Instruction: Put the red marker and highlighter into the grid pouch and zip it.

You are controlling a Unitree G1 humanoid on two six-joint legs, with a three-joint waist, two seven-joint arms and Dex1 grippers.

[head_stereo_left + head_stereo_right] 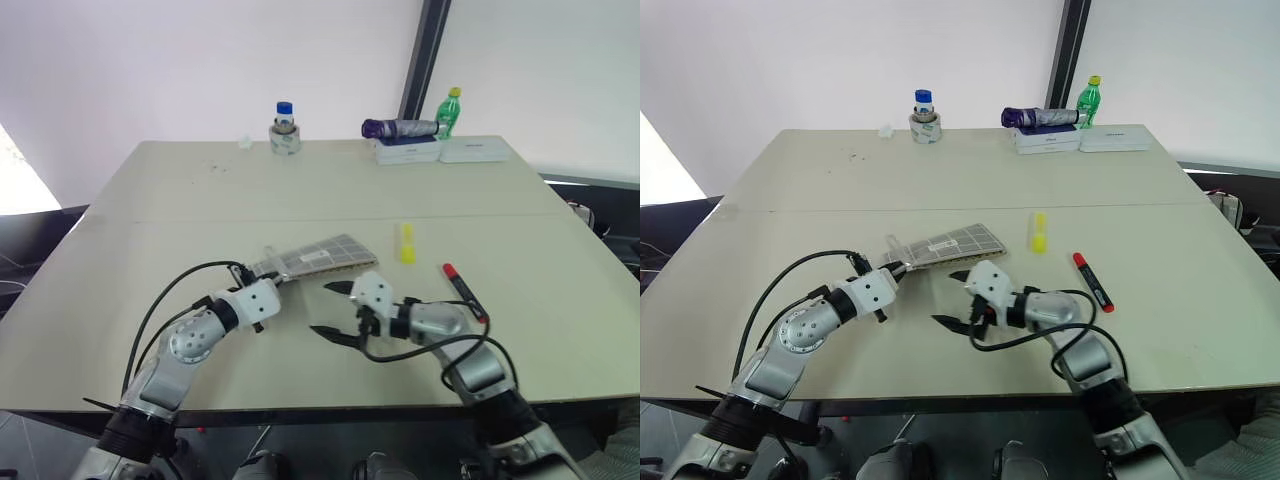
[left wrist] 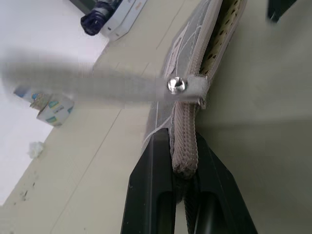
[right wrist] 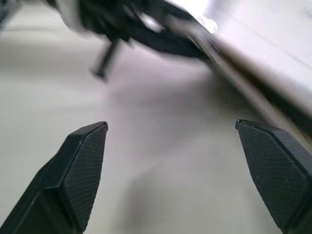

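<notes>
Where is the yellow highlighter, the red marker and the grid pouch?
highlighter (image 1: 406, 243), left eye view, middle of its yellow body.
red marker (image 1: 463, 290), left eye view, middle of its black barrel.
grid pouch (image 1: 325, 256), left eye view, middle of its gridded face.

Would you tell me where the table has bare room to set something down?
The wide stretch between the grid pouch and the far-edge bottles is bare. It is crowded around the pouch, highlighter, red marker and both grippers.
</notes>
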